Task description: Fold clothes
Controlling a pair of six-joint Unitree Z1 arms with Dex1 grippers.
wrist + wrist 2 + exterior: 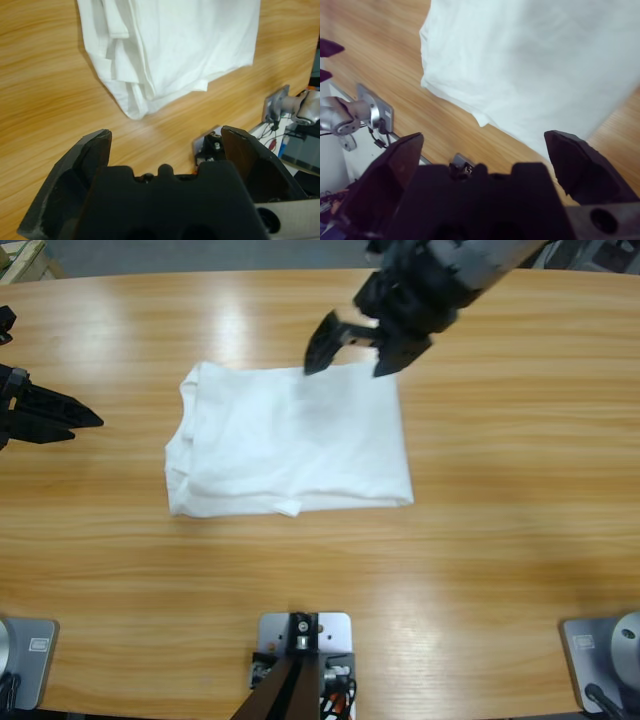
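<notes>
While the left gripper [85, 420] waits well above the table [520, 540] at its left edge, its two black jaws stand released with nothing between them, their tips pointing toward the middle of the surface. It is well apart from the T-shirt [290, 445], with bare wood between the two. In the left wrist view the same gripper [167, 135] looks along its spread jaws at a rounded, bunched corner of the T-shirt [170, 45], where several layered hems and folds pile on one another; the cloth lies ahead of the jaws and does not touch them.

Near the middle of the table lies the T-shirt, folded into a rough rectangle with its long sides running along the table's length. Its left end is rumpled and layered, its right end is a cleaner straight fold, and a small tab of cloth pokes out along the near edge.

Above the far right corner of the folded T-shirt hangs the right gripper [352, 352], coming down from the table's far side on a dark forearm. Its jaws are spread and hold nothing; their tips do not touch the cloth. In the right wrist view this gripper [485, 145] shows its jaws wide apart with the white T-shirt [540, 65] spread ahead of them.
</notes>
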